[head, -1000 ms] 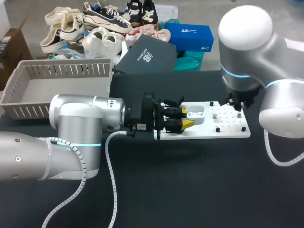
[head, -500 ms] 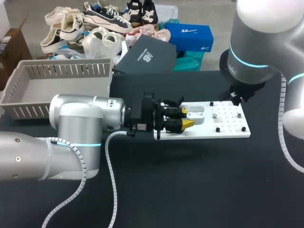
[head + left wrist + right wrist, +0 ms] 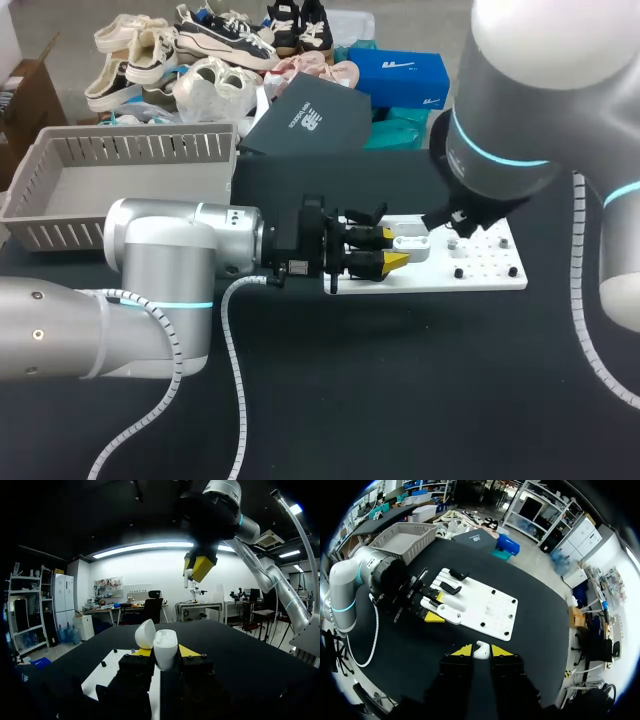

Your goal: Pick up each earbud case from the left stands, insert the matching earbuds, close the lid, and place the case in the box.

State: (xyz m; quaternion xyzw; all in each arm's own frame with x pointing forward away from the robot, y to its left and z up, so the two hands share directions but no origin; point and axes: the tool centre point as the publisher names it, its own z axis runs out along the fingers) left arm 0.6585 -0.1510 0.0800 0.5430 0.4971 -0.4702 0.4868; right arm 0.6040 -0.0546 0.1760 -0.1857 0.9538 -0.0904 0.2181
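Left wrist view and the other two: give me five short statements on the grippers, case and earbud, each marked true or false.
1. The left gripper is shut on the earbud case. True.
2. The case's lid is closed. False: it stands open.
3. The right gripper holds a white earbud. True.
4. The case lies in the grey basket. False: the left gripper holds it by the white board.
5. The right gripper rests on the white board. False: it hangs in the air above the case.
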